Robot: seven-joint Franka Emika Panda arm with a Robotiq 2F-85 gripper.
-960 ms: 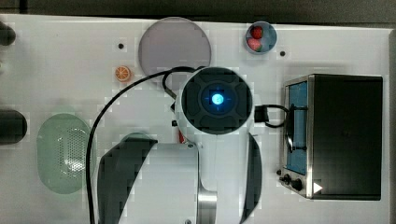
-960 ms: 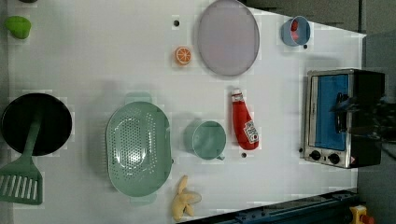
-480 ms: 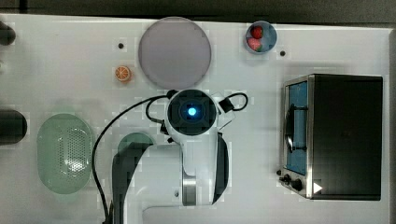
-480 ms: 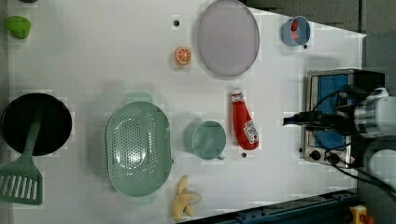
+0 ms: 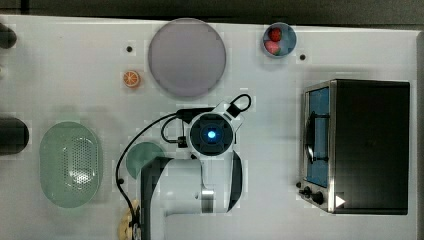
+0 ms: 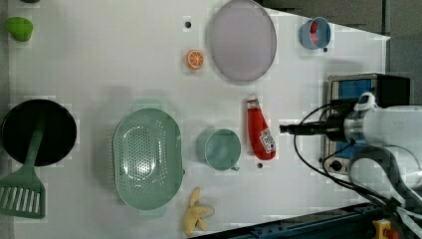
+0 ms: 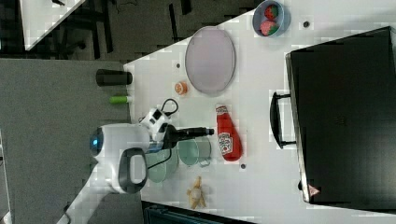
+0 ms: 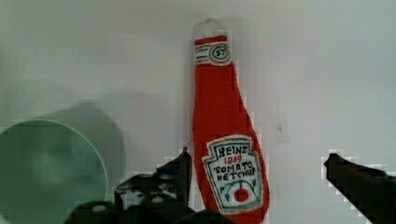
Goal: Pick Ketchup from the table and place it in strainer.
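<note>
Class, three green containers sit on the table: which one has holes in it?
The strainer, the pale oval basket perforated across its middle. The green cup and the blue bowl have solid walls.

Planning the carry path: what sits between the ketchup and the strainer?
In the left view, the green cup stands between the Ketchup and the strainer.

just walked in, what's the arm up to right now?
The robot arm's gripper hangs open above the small red ketchup bottle with the white label, which lies flat on the white table, not yet grasped. In the left view, a round green cup stands just left of the bottle, and the pale mint-green perforated oval strainer sits further left with nothing in it.
</note>
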